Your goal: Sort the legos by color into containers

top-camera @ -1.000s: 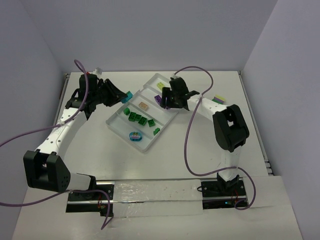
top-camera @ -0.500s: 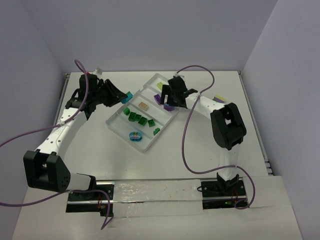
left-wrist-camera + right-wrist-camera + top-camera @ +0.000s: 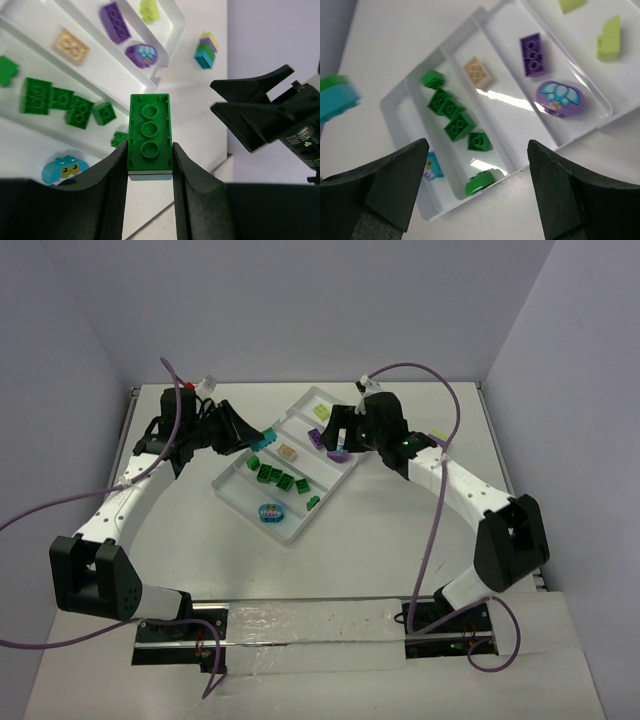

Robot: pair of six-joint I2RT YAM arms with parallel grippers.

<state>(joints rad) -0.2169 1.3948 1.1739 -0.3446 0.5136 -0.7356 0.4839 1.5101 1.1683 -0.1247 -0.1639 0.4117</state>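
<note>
My left gripper is shut on a green brick stacked on a teal one, held in the air just left of the clear tray. My right gripper hangs open and empty over the tray's right side. In the compartments lie several green bricks, a peach brick, a purple brick, a round purple piece, yellow-green pieces and a teal-blue piece with a face.
A small clump of yellow-green, purple and teal bricks sits on the table right of the tray, under the right forearm. White walls enclose the table at the back and both sides. Purple cables loop over both arms.
My right gripper opened wider and drew back, and its elbow swung out right. The round purple piece now lies uncovered in the tray. My left gripper shifted slightly toward the tray with its bricks.
</note>
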